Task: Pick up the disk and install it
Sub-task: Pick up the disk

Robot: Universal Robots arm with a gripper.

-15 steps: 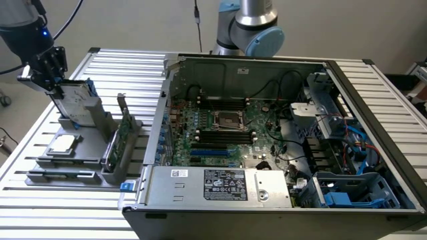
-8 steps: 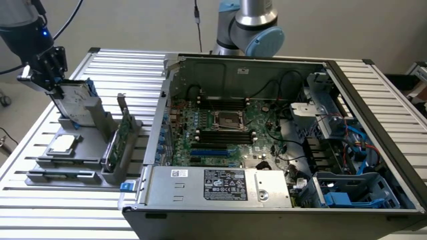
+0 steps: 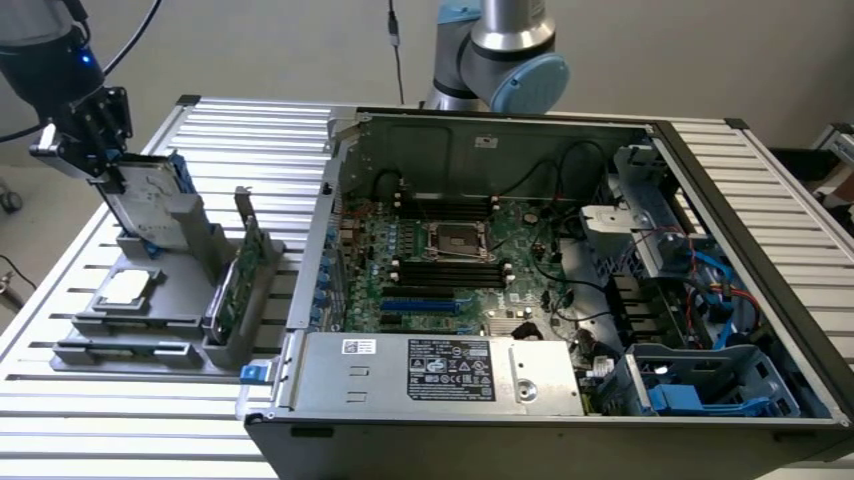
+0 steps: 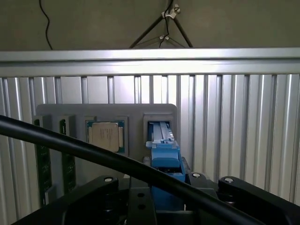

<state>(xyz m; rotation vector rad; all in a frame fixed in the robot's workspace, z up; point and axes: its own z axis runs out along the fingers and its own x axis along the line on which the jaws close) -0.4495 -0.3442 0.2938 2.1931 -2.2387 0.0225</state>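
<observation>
I have the disk standing upright on its narrow end, a flat silver-grey slab with a pale label on its face. Its blue plastic carrier frames the edge. The lower end is at the tall slot of the grey holder; I cannot tell if it is clear of it. The gripper clamps the top end.

the hand hangs pointing down at the exterior view's left (clamped on the disk).
</observation>
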